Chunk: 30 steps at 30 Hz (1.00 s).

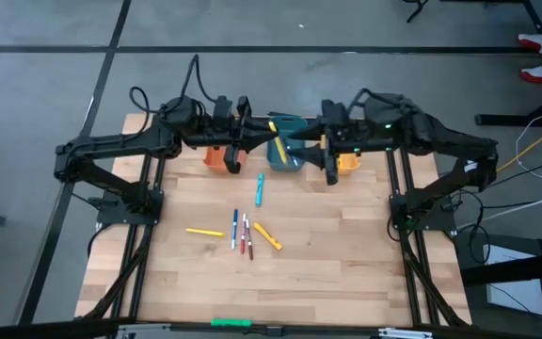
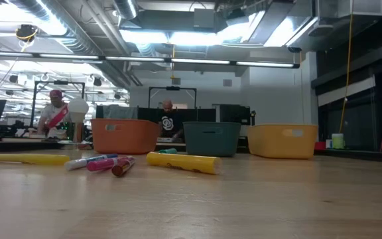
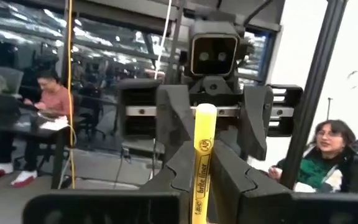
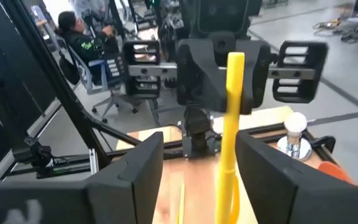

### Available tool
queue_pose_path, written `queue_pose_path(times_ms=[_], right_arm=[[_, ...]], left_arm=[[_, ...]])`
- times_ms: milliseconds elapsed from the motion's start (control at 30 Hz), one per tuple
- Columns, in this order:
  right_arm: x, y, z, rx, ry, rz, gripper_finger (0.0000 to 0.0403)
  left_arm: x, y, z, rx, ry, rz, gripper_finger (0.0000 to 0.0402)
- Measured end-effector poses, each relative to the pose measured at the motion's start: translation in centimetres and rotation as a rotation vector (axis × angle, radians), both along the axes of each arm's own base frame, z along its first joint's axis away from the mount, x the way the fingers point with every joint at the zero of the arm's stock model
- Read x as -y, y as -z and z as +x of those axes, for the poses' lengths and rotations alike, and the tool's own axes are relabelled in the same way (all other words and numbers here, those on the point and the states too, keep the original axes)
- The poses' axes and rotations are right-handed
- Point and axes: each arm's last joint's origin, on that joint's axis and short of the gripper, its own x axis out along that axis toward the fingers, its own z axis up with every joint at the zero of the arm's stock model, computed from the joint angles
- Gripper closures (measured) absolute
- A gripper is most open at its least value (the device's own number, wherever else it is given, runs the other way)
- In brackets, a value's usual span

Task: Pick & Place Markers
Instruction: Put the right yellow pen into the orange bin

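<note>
Above wooden table (image 1: pixel 346 273), left jaws clamp yellow marker (image 3: pixel 203 155); right jaws apart.

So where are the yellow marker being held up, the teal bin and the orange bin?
yellow marker (image 3: pixel 203 155): left wrist view, middle of its barrel.
teal bin (image 2: pixel 211 138): low view, front wall.
orange bin (image 2: pixel 125 136): low view, front wall.

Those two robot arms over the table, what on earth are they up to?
They're sorting markers into bins. The left gripper is shut on a yellow marker, held up above the teal bin. The right gripper faces it with its fingers open around the same marker, not holding it. More markers lie on the wooden table.
</note>
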Motion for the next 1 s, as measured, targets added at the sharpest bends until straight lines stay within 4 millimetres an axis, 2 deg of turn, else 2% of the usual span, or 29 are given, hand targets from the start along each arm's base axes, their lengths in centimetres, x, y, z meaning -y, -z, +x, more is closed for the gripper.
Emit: queue_pose_path(times_ms=[267, 700, 867, 1000], right_arm=[[0.1, -1.3, -2.3, 0.055, 0.021, -0.001, 0.0203], [0.1, -1.3, -2.6, 0.045, 0.021, -0.001, 0.0202], [0.2, -1.1, -2.7, 0.016, 0.067, -0.009, 0.0202], [0.3, -1.0, -2.7, 0.007, 0.093, -0.013, 0.0202]], left_arm=[[-2.1, -0.7, -2.0, -0.008, -0.095, -0.004, 0.0379], [-6.9, 0.4, -4.1, -0.154, -0.284, -0.084, 0.0379], [-7.9, 0.7, -4.6, -0.172, -0.313, -0.110, 0.0379], [-7.9, 0.2, -5.4, -0.152, -0.318, -0.114, 0.0379]])
